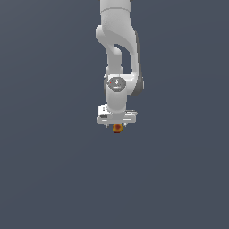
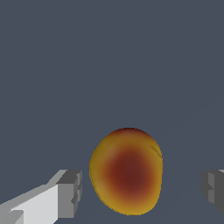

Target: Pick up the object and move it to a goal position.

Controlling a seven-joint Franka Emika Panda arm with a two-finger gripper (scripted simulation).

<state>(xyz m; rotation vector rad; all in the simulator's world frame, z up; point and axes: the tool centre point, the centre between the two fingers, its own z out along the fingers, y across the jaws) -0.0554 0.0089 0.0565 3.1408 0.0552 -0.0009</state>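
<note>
One arm [image 1: 120, 49], one gripper [image 1: 117, 127] and one ball [image 1: 117, 129] are in sight, over a plain slate-grey ground with nothing else on it.

In the exterior view the white arm comes down from the top edge near the middle, bends at a rounded joint, and ends in a wrist pointing straight down. The flat white hand sits level across the bottom of the wrist, and the ball shows just under it, centred.

The wrist view shows two grey fingers [image 2: 70, 193], one on each side of the ball [image 2: 127, 171]. The jaws stand wide: there is a clear gap of grey ground between each pad and the ball, so neither finger touches it. The ball lies between them, somewhat nearer one finger than the other.

The ball is much smaller than the hand. Up close it looks slightly egg-shaped instead of perfectly round, orange-yellow around the rim with a large dark red patch in its middle that fades softly outward. Whether it rests on the ground cannot be told.
</note>
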